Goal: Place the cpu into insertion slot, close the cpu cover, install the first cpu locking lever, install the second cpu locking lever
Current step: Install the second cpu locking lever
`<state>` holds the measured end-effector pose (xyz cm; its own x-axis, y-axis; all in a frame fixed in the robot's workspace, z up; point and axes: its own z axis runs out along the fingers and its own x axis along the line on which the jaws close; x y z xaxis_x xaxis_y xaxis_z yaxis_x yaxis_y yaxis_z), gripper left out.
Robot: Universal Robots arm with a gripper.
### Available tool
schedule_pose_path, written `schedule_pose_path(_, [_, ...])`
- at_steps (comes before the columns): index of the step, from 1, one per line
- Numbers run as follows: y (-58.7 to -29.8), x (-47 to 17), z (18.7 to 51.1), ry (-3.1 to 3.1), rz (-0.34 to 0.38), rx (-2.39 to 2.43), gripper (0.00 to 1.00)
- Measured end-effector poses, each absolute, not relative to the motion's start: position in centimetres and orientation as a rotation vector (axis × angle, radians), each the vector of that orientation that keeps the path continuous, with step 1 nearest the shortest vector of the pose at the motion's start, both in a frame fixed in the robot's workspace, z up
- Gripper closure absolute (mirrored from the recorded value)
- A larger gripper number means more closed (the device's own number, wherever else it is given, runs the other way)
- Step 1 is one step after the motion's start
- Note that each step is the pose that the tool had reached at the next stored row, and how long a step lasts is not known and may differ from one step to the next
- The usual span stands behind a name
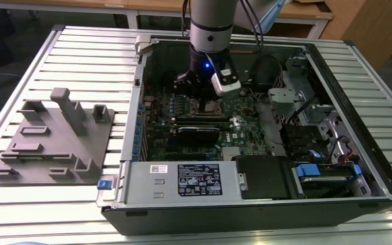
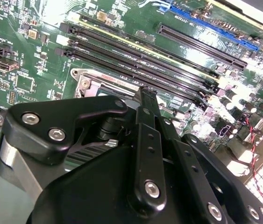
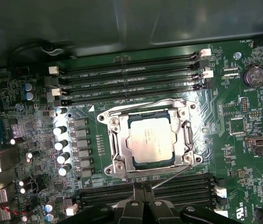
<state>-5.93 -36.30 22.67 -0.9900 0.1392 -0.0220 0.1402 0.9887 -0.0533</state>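
**Claw low over a seated cpu**

The gripper is seen with fingers drawn together, nothing held. Just beyond it, the cpu lies in the insertion slot, framed by the cpu cover (apparently down). A thin lever juts loose; if it is missed or slips, the cover could be left unlatched.
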Motion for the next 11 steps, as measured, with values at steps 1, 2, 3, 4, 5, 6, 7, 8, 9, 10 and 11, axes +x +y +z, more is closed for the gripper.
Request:
schedule_pose_path(1, [-36.3, -5.96, 22.67, 3.115, -0.086, 0.219, 0.9])
schedule_pose_path(2, [-36.3, -5.98, 22.66, 3.115, -0.086, 0.219, 0.9])
schedule_pose_path(3, [-36.3, -5.99, 22.65, 3.115, -0.086, 0.219, 0.9])
schedule_pose_path(4, [-36.3, -6.01, 22.64, 3.115, -0.086, 0.219, 0.9])
schedule_pose_path(5, [-36.3, -6.04, 22.63, 3.115, -0.086, 0.219, 0.9])
schedule_pose_path(6, [-36.3, -6.07, 22.62, 3.114, -0.086, 0.219, 0.9])
schedule_pose_path(7, [-36.3, -6.11, 22.6, 3.114, -0.085, 0.219, 0.9])
schedule_pose_path(8, [-36.3, -6.17, 22.59, 3.114, -0.086, 0.219, 0.9])
schedule_pose_path(9, [-36.3, -6.21, 22.57, 3.115, -0.086, 0.219, 0.9])
schedule_pose_path(10, [-36.3, -6.25, 22.56, 3.115, -0.086, 0.219, 0.9])
schedule_pose_path(11, [-36.29, -6.29, 22.54, 3.115, -0.086, 0.219, 0.9])
